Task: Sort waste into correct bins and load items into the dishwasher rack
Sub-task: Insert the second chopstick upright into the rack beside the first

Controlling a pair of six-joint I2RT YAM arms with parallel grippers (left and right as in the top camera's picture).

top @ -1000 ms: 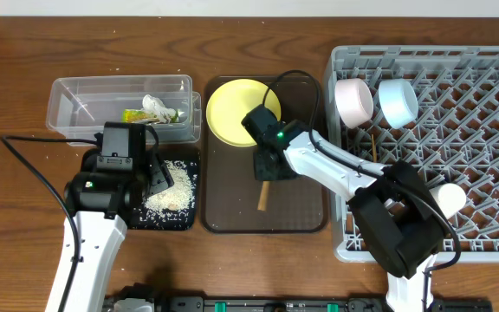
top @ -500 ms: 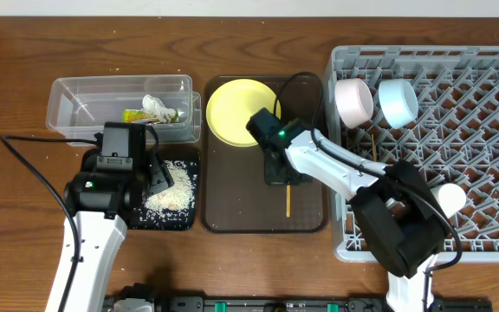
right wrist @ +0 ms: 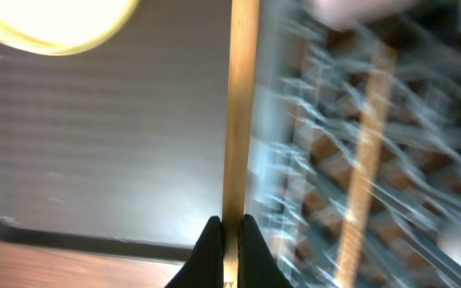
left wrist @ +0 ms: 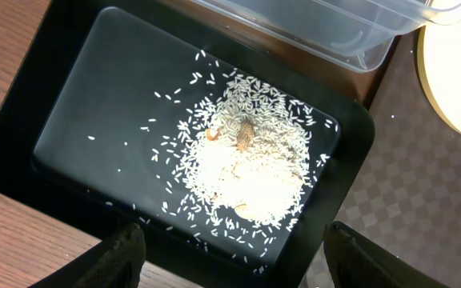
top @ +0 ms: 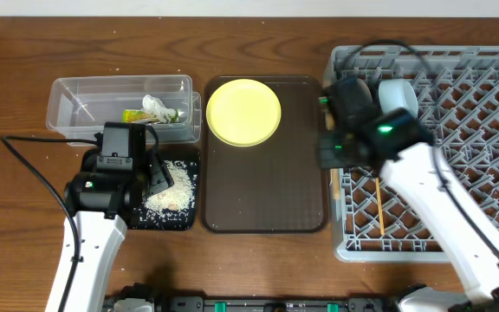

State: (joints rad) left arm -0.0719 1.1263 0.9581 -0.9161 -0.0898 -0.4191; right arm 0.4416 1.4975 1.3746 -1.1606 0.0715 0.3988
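Note:
My right gripper (right wrist: 230, 228) is shut on a wooden chopstick (right wrist: 241, 120) and holds it over the left edge of the grey dishwasher rack (top: 483, 78); in the overhead view the gripper (top: 332, 156) is there. A second chopstick (top: 378, 204) lies in the rack. The yellow plate (top: 243, 113) sits on the dark brown tray (top: 267, 199). My left gripper (left wrist: 232, 236) is open above the black tray (left wrist: 94, 120) holding rice grains (left wrist: 246, 168). The clear tub (top: 76, 95) holds the green-and-orange wrapper (top: 137, 114) and white scrap (top: 152, 104). The white cup is hidden.
A light blue bowl (top: 400, 95) stands in the rack's top left, with a pale pink bowl (top: 359, 82) beside it, mostly covered by my right arm. The right arm crosses the rack's front half. Bare wood table (top: 24, 217) lies at the left.
My right gripper lifted the chopstick off the brown tray and swung it right to the rack's left edge. The left arm has not moved.

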